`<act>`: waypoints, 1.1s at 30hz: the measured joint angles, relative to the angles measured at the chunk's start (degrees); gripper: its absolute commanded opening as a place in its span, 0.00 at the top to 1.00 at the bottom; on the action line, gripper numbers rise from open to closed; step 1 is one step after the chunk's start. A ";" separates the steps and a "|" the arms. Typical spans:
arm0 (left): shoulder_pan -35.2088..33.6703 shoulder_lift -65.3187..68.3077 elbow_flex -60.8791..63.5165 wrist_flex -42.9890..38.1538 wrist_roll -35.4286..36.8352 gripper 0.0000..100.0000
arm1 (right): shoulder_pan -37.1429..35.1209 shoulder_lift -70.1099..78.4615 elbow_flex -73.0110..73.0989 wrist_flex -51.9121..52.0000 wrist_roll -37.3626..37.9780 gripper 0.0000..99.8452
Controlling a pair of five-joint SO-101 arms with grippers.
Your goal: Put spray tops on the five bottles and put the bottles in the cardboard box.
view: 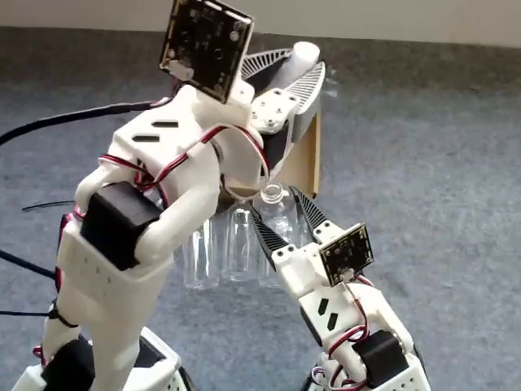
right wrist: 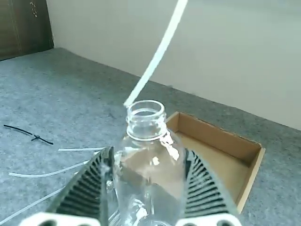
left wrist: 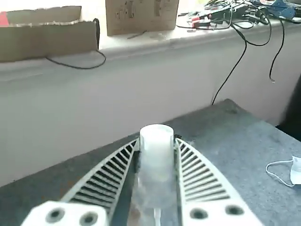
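My left gripper [view: 295, 72] is raised high over the table, shut on a white spray top [view: 304, 54]; between its ribbed fingers the spray top [left wrist: 156, 143] stands upright. The top's thin dip tube [right wrist: 157, 52] slants down to the rim of a clear open bottle [right wrist: 146, 155]. My right gripper [right wrist: 149, 157] is shut on that clear bottle [view: 275, 208], holding it upright below the left gripper [left wrist: 156, 141]. The open cardboard box [right wrist: 221, 150] lies on the carpet just behind the bottle.
More clear bottles [view: 220, 244] stand on the grey carpet beside the held one, partly hidden by the left arm. Loose white tubes [right wrist: 42, 172] and a black tie [right wrist: 28, 134] lie on the carpet. The box wall [view: 308, 159] rises behind the bottles.
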 measured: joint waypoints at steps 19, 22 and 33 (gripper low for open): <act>4.84 0.00 -0.97 0.00 -1.23 0.99 | 0.00 0.00 0.00 1.85 0.00 1.00; 4.48 0.00 -0.97 0.00 -1.23 0.99 | 0.00 0.00 0.00 2.11 0.00 1.00; 1.14 -0.35 7.65 0.00 -1.23 0.99 | 0.00 0.00 0.00 2.11 0.00 1.00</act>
